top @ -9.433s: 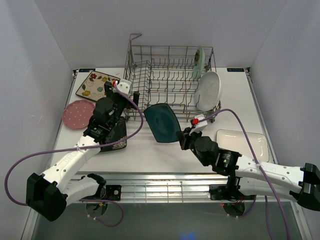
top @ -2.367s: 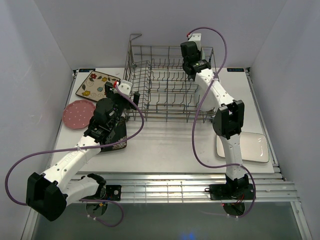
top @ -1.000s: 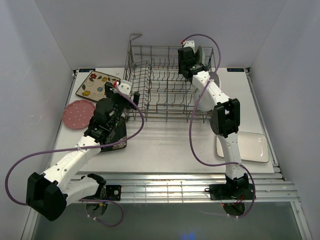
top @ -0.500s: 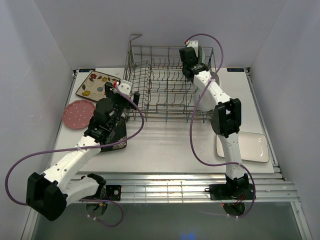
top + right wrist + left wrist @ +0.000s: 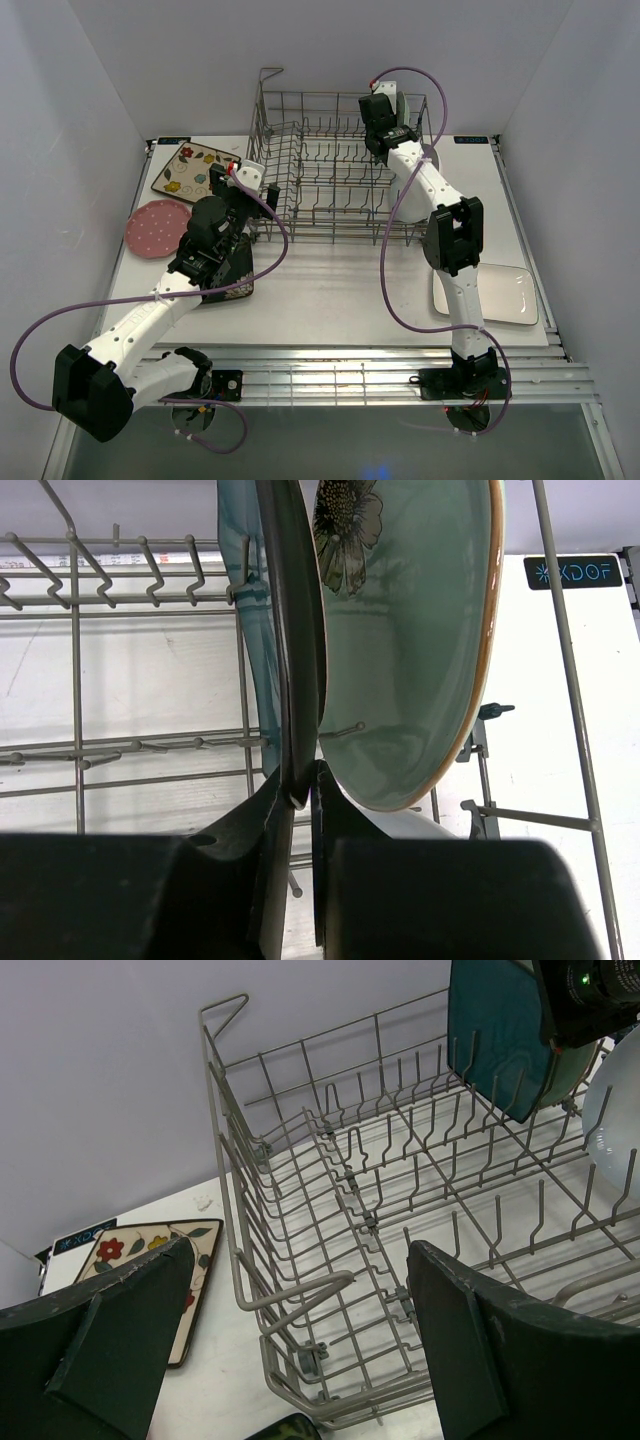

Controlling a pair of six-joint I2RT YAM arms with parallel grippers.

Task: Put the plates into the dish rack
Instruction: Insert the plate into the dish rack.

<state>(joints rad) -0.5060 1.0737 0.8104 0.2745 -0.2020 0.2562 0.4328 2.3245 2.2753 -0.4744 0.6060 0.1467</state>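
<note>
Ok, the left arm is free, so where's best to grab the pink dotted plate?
The pink dotted plate lies flat on the table, so only its rim offers an edge. Probably take the rim on the side nearest the left arm, coming from above, one finger inside, one outside.

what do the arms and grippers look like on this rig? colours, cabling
Left arm and right arm: white shells, black joints, a lilac cable looped along each, red-tipped plug at the wrist. Fingers dark, flat, wedge-shaped.
</note>
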